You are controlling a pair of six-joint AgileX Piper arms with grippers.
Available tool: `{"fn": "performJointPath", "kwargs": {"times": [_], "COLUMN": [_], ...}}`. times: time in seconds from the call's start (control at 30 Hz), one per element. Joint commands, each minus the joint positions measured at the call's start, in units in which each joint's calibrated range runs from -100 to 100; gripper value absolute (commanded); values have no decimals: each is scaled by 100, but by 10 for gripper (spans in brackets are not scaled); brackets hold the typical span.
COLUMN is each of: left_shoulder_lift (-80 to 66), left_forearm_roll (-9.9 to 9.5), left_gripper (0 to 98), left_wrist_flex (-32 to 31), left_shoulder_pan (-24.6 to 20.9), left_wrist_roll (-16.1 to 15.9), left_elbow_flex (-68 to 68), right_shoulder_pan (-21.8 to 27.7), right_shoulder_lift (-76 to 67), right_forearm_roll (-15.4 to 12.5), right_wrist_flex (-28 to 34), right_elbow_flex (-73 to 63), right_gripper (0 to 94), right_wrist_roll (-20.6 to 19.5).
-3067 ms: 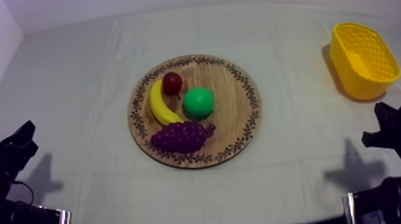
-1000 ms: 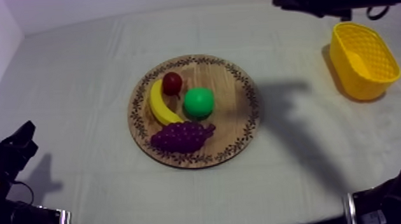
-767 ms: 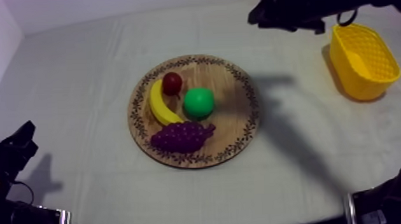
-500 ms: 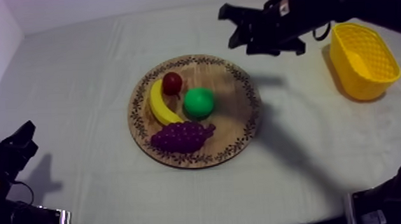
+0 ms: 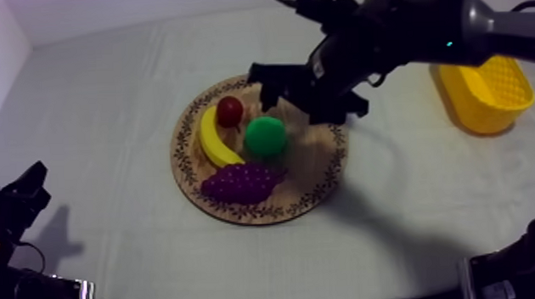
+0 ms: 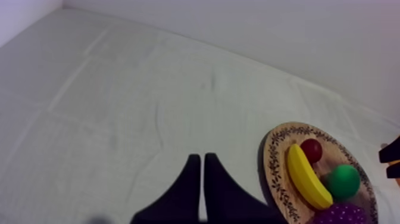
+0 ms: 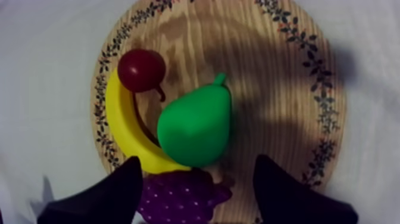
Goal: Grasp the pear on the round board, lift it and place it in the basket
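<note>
While parked low at the near left of the table (image 5: 113,250), holds the left gripper (image 6: 199,161) pinched together on nothing, a narrow wedge over bare cloth. Farther in, on the wooden board (image 5: 314,162): grapes (image 5: 241,182) nearest, then the banana (image 5: 209,140) and, just beside it at mid-board, the pear (image 7: 196,128), with the small red fruit (image 5: 230,111) behind. Hangs the right gripper (image 7: 197,158) spread wide over the pear, a finger off each side. Farthest, at the right: the yellow basket (image 5: 477,101), well apart from the board.
</note>
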Motion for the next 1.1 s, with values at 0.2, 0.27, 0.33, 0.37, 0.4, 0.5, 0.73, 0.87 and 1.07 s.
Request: {"fn": "performJointPath", "kwargs": {"times": [0.2,0.27,0.33,0.37,0.4,0.5,0.73,0.87,1.07], "left_shoulder_lift": [0,0,0,0,0,0,0,0,0], "left_forearm_roll": [-2,-2,-2,-2,-2,-2,-2,-2,-2], "left_gripper": [1,1,1,1,1,1,1,1,1], "left_wrist_flex": [1,1,1,1,1,1,1,1,1], "left_shoulder_pan": [1,1,1,1,1,1,1,1,1], "left_wrist_roll": [1,-1,0,-1,-1,-1,0,0,1], "left_elbow_flex": [2,2,2,2,2,2,2,2,2], "right_shoulder_pan": [-127,-133,-136,-137,-140,-145,-147,-147,-153], "right_shoulder_lift": [596,724,847,912,976,1176,1580,1784,2061], "right_forearm_roll": [410,465,508,524,539,575,591,591,589], "right_wrist_flex": [6,14,16,24,34,67,113,158,194], "right_elbow_flex": [-339,-446,-540,-593,-643,-788,-1118,-1310,-1525], "right_gripper": [592,598,600,599,599,603,615,617,610], "right_wrist_roll": [-555,-614,-653,-670,-683,-720,-742,-737,-731]}}
